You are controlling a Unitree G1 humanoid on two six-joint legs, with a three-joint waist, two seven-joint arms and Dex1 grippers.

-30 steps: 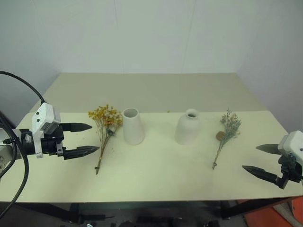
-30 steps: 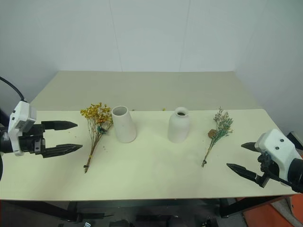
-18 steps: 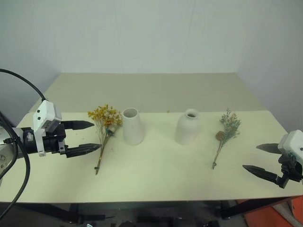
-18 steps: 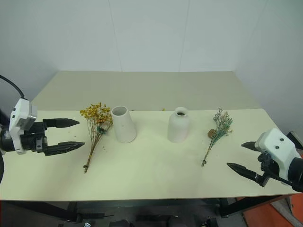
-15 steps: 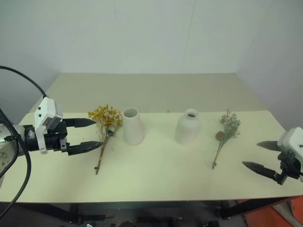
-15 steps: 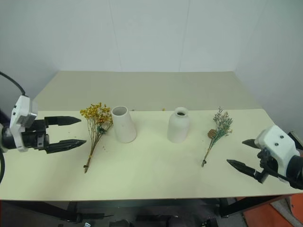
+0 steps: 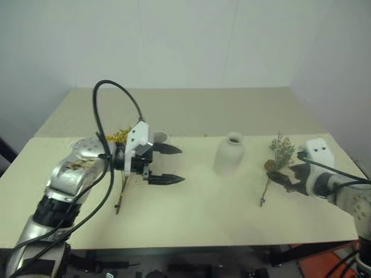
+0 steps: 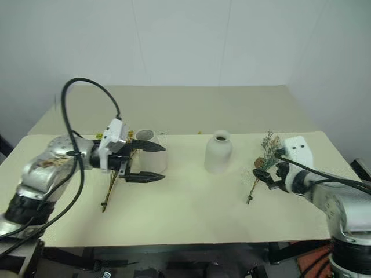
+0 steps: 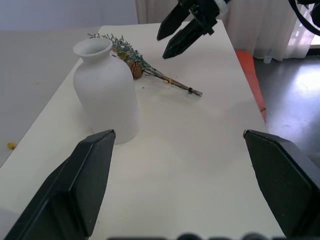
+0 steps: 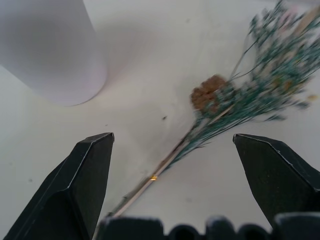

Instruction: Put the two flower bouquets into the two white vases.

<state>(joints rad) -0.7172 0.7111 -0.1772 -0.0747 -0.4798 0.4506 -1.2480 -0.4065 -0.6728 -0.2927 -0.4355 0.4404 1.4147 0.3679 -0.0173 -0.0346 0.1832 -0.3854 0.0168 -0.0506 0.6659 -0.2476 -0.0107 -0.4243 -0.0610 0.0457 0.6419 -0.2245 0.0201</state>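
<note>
Pale cream table [image 7: 197,214] against plain white walls; a second, duller table surface behind it.

Bottle-shaped white vase [image 7: 230,154] upright near table centre, narrow neck, nothing in it. Cone-shaped white vase [image 8: 145,136] to its left, mostly hidden behind the left gripper; the rim and part of the body show. Yellow bouquet [image 7: 119,185] lies flat on the table left of the cone vase, blossoms toward the far edge, stem toward the near edge; largely masked by the left arm.

Grey-green sprig [image 10: 235,107] lies flat on the right side of the table, well apart from the bottle vase, pine cone [image 10: 207,92] beside its stem, stem end toward the near edge.

Left gripper [image 7: 168,164] points rightward in front of the cone vase, jaws spread wide, nothing between them. Black cable [image 7: 113,110] loops above the arm.

Right gripper [image 9: 182,27] hangs just over the sprig, fingers wide apart, holding nothing; stem sits between the two fingers in the right wrist view.
</note>
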